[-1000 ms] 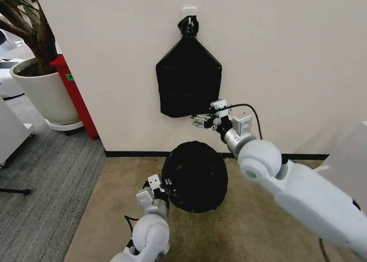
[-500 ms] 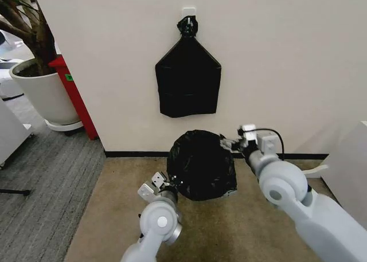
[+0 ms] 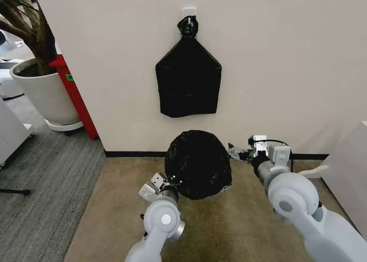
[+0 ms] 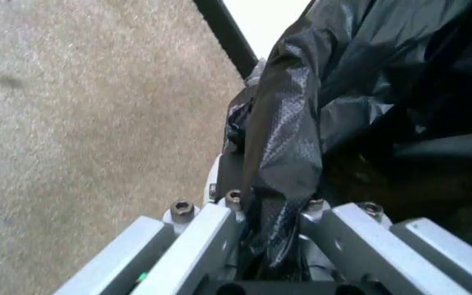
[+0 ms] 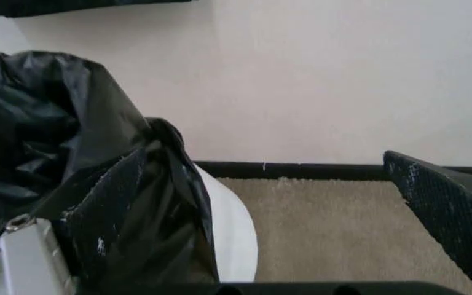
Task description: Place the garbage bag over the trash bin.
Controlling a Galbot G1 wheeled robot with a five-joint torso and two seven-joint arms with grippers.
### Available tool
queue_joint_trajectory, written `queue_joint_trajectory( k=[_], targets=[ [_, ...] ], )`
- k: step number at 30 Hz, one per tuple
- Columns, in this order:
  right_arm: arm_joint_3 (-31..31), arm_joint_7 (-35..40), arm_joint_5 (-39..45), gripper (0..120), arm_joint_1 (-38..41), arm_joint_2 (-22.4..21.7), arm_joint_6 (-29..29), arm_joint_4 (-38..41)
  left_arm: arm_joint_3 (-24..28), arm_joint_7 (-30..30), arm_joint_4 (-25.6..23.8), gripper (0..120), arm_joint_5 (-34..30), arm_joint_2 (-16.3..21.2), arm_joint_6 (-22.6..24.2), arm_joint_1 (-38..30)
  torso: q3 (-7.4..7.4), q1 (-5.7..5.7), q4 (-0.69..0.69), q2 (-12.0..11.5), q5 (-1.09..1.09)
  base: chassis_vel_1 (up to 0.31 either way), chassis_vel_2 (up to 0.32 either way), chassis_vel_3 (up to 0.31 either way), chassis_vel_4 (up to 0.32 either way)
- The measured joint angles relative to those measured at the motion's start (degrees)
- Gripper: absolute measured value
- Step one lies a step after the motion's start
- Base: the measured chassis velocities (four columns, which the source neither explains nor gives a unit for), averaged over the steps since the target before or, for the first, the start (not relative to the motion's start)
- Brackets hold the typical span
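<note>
Crinkled black garbage bag (image 3: 198, 163) draped over the white trash bin (image 5: 234, 230) on the beige carpet (image 3: 114, 216), at the foot of the wall.

The left end effector (image 3: 167, 184) is clamped on a glossy fold of film at the bag's lower left edge. The right end effector (image 3: 235, 153) sits just beside the bag's right side, jaws spread, one textured pad against the plastic. A strip of smooth white bin wall shows beneath the rumpled film. A flat black bundle (image 3: 188, 78) hangs above.
</note>
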Motion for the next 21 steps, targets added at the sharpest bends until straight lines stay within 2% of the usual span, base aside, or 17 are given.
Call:
queue_joint_trajectory(
  k=[11, 21],
  targets=[
    [-1.32, -3.31, -5.99, 100, -3.38, 1.34, 1.79, 0.47, 0.74, -9.01, -0.77, 1, -0.02, 0.85, 7.14, 3.23, 0.00, 0.00, 0.00, 0.00, 0.00, 0.000, 0.000, 0.000, 0.000],
    [-1.98, -4.70, -8.65, 100, -3.33, 1.75, 2.83, -0.22, 0.86, -11.74, -0.62, 1, 1.34, 1.86, 8.96, 4.06, 0.00, 0.00, 0.00, 0.00, 0.00, 0.000, 0.000, 0.000, 0.000]
  ],
)
